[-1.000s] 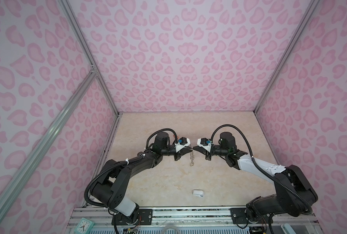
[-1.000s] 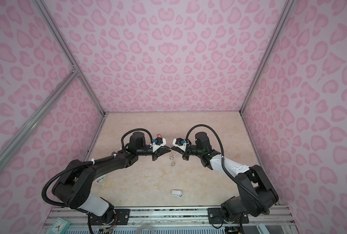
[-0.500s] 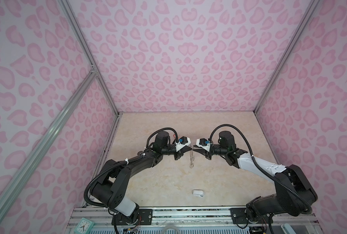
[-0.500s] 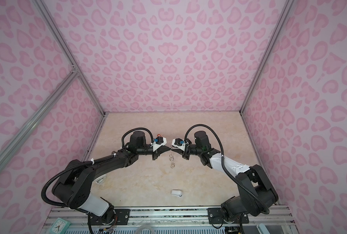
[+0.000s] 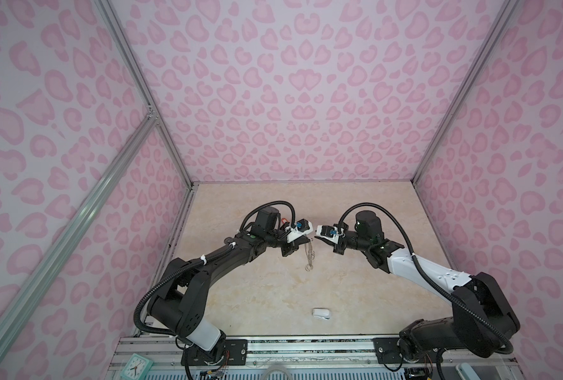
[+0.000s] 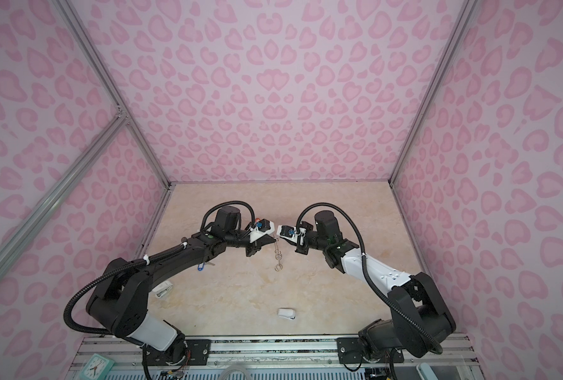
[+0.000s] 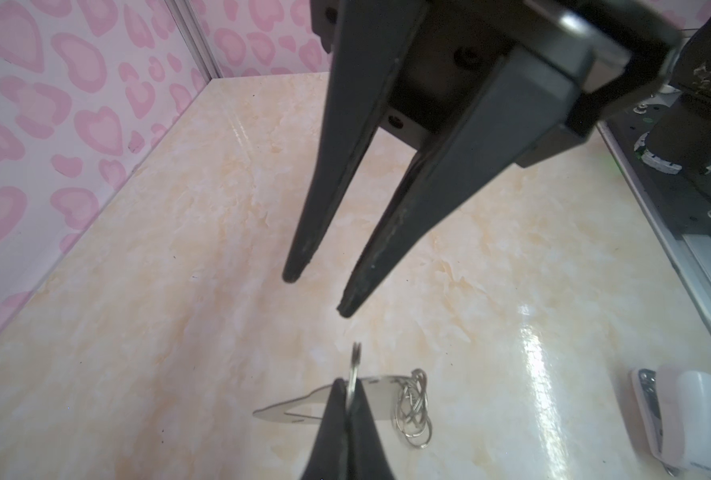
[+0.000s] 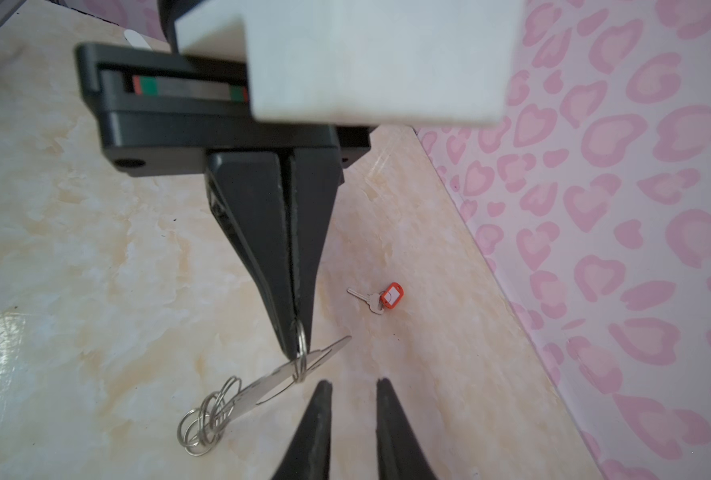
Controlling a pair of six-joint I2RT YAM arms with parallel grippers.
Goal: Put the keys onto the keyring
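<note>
Now you hold the keyring aloft: your left gripper is clamped on one wire ring, the right gripper empty, jaws slightly apart, just beside it. Next likely means passing the keyring to your right gripper; the orange-tagged key lies on the table, the blue-tagged key under your left arm. No container shows

keyring between left gripper and right gripper, key behind, small object in front
</note>
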